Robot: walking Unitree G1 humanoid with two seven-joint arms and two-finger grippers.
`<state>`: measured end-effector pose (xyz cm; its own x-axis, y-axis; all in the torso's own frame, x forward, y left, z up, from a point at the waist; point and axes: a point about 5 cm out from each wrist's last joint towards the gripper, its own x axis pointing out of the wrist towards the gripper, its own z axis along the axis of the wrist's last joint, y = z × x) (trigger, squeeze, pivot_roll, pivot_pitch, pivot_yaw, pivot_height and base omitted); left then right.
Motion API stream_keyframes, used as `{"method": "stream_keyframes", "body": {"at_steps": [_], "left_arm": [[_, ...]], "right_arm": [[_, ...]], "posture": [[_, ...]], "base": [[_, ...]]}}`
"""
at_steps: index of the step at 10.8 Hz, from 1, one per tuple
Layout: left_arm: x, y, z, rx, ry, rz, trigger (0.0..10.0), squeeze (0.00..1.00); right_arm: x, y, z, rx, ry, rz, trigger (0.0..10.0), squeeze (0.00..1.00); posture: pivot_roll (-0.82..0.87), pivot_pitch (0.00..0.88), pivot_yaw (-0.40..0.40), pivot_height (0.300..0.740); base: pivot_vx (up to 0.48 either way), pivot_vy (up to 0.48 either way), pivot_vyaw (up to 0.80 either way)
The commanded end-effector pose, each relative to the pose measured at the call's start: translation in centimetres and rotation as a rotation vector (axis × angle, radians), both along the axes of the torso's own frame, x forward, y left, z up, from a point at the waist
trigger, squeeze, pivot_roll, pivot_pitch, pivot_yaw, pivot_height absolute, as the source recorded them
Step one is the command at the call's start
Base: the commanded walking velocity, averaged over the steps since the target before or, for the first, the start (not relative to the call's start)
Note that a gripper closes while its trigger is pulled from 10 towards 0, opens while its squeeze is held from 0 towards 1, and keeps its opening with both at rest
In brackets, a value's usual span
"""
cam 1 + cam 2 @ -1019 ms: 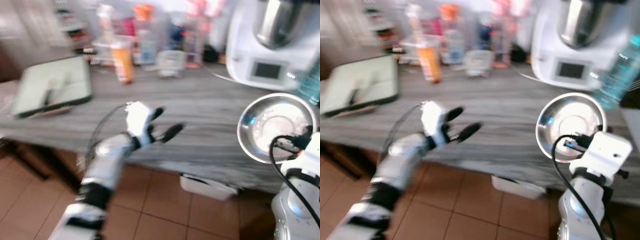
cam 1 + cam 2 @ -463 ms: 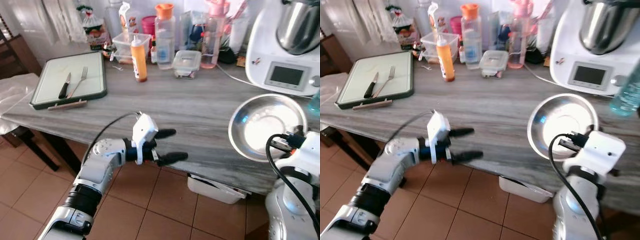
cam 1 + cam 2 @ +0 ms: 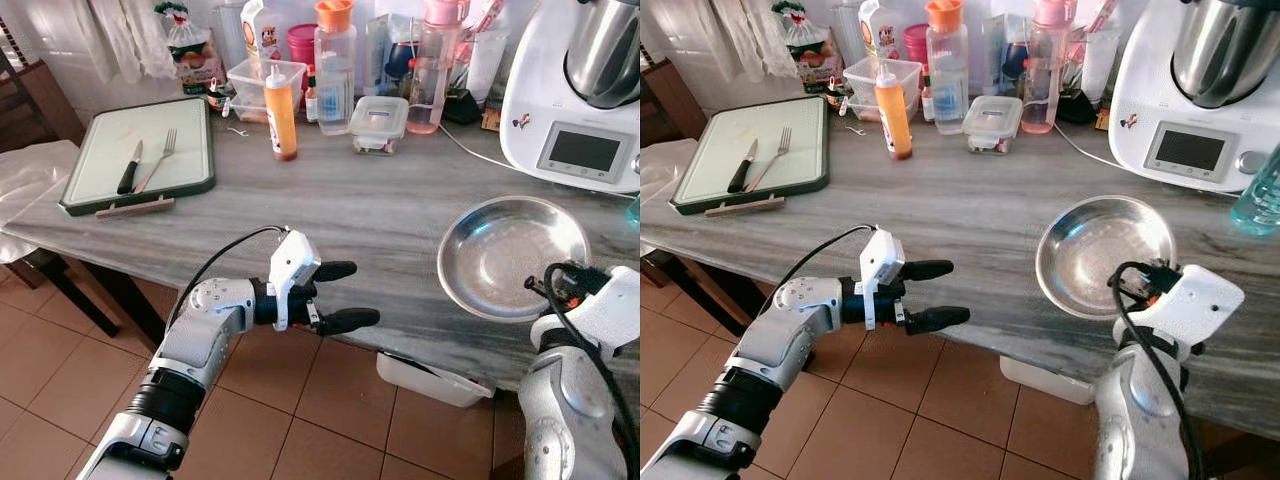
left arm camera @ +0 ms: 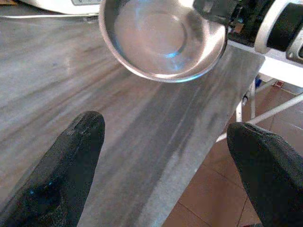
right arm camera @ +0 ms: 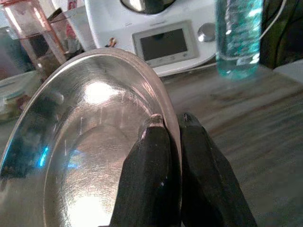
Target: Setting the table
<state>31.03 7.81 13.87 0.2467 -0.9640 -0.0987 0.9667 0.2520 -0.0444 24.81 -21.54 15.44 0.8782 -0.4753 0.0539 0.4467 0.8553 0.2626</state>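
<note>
The right gripper (image 5: 166, 124) pinches the rim of the steel bowl (image 3: 512, 255) over the counter (image 3: 380, 210); it should lower level before releasing. The left gripper (image 3: 348, 296) hovers spread, empty.

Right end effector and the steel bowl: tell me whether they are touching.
Touching. The right wrist view shows the right end effector with its two black fingers pinched on the steel bowl at its rim, one inside and one outside.
</note>
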Motion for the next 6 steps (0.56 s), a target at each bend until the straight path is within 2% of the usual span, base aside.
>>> {"method": "stream_keyframes", "body": {"at_steps": [1,4,6], "left_arm": [[-0.2,0.0,0.1,0.016,-0.011,-0.015,10.0,0.00],[-0.5,-0.1,0.0,0.019,-0.006,-0.024,10.0,0.00],[-0.6,-0.3,-0.1,0.016,0.001,-0.028,10.0,0.00]], "right_arm": [[0.3,0.9,-0.2,0.059,0.002,0.024,10.0,0.00],[-0.1,1.5,-0.8,0.088,0.028,0.067,10.0,0.00],[-0.6,2.2,-2.1,0.163,0.079,0.114,10.0,0.00]], "posture": [[-0.03,0.081,0.050,0.740],[-0.04,0.087,0.046,0.740],[-0.04,0.089,0.047,0.740]], "base": [[0.000,0.000,0.00],[0.000,0.000,0.00],[0.000,0.000,0.00]]}}
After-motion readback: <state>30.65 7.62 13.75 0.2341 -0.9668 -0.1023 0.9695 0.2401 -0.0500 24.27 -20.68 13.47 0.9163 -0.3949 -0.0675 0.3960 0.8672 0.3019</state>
